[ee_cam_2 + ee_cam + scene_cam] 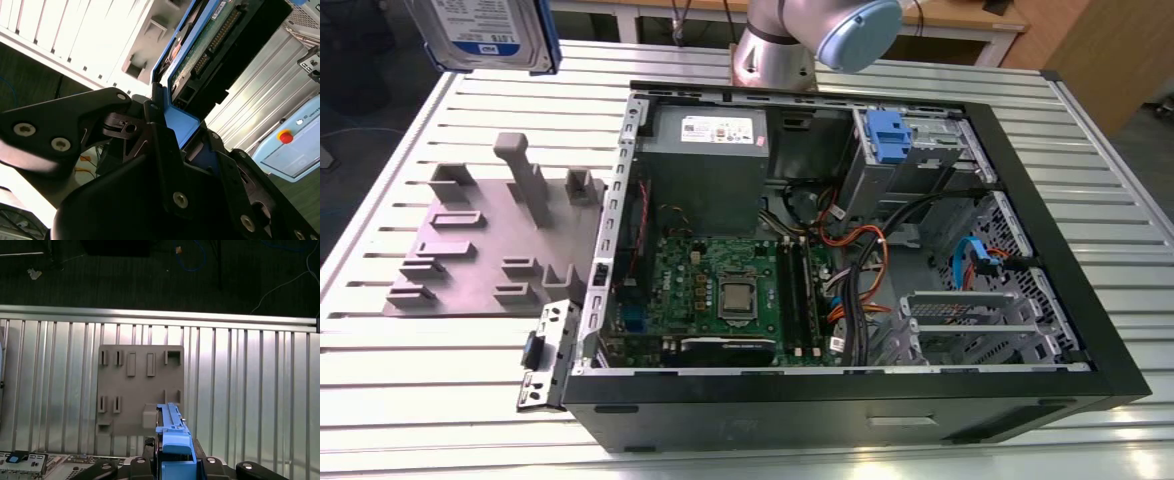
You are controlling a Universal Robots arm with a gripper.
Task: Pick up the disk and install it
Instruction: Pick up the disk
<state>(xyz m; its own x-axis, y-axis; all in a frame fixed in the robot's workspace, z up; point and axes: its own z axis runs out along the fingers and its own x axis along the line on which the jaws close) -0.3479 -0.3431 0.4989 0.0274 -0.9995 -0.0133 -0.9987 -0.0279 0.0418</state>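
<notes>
While your tool [180, 127] pinches the disk [480, 30] by its blue frame [172, 440], you have the disk hanging in the air over the grey slotted plate [480, 245] on the tabletop [427, 400], outside the open computer case [854, 395].

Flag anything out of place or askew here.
Nothing looks damaged or spilled. The silver-grey disk in its blue plastic carrier hangs above the grey fixture plate, clamped in the jaws of the gripper, not in the open black computer case.
</notes>
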